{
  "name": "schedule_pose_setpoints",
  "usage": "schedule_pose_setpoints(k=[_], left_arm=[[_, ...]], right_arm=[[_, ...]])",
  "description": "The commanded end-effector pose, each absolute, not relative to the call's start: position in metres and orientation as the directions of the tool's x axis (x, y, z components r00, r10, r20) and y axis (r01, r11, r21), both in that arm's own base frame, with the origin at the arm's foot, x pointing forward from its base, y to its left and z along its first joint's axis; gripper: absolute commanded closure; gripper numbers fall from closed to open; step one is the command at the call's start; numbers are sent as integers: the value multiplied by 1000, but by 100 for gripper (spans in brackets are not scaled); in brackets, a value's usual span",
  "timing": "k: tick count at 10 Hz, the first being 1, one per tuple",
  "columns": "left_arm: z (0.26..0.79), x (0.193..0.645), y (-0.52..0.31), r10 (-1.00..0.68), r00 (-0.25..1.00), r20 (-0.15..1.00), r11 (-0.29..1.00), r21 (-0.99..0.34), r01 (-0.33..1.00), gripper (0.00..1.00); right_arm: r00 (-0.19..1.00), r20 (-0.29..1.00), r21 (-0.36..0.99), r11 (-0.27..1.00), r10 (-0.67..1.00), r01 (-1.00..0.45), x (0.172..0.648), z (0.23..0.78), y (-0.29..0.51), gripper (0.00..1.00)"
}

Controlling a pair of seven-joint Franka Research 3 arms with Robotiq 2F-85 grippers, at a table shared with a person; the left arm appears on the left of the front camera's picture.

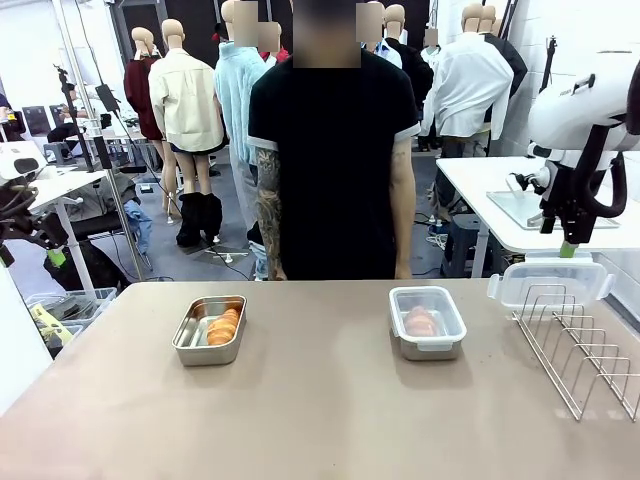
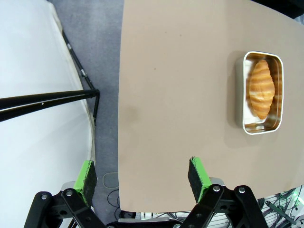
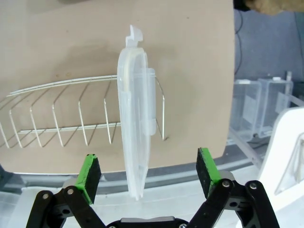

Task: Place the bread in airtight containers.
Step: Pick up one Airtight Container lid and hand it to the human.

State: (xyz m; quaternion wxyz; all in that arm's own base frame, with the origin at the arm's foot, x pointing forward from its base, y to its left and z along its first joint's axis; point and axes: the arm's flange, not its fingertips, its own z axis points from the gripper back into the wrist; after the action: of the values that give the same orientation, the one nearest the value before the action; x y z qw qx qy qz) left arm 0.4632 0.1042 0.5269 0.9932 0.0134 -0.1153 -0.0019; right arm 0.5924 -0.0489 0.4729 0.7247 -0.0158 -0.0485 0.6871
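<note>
Two small steel airtight containers stand on the tan table. The left container (image 1: 210, 330) (image 2: 262, 92) has no lid and holds one golden bread roll (image 1: 223, 326) (image 2: 261, 88). A clear lid covers the right container (image 1: 427, 322), and another bread roll (image 1: 420, 321) shows through it. A second clear lid (image 1: 555, 280) (image 3: 137, 123) stands on edge in a wire rack (image 1: 585, 350) (image 3: 85, 114). My right gripper (image 1: 566, 242) (image 3: 148, 170) hangs open just above that lid, apart from it. My left gripper (image 2: 142, 175) is open and empty over the table's left edge, away from the open container.
A person in a black shirt (image 1: 333, 150) stands at the far side, arms down at the sides. The wire rack takes up the table's right end. Floor and a white table (image 2: 38, 95) lie beyond the left edge.
</note>
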Motion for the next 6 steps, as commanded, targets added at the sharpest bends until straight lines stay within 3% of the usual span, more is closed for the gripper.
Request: schedule_pose_setpoints(k=[1, 4, 6], left_arm=[[528, 462, 104, 8, 974, 227, 999, 39, -18, 0], [528, 462, 104, 8, 974, 227, 999, 39, -18, 0], [528, 462, 104, 8, 974, 227, 999, 39, -18, 0]], right_arm=[[28, 88, -41, 32, 996, -999, 604, 467, -51, 0], [120, 44, -39, 122, 992, -992, 623, 446, -48, 0], [99, 23, -28, 99, 995, -995, 633, 436, -46, 0]])
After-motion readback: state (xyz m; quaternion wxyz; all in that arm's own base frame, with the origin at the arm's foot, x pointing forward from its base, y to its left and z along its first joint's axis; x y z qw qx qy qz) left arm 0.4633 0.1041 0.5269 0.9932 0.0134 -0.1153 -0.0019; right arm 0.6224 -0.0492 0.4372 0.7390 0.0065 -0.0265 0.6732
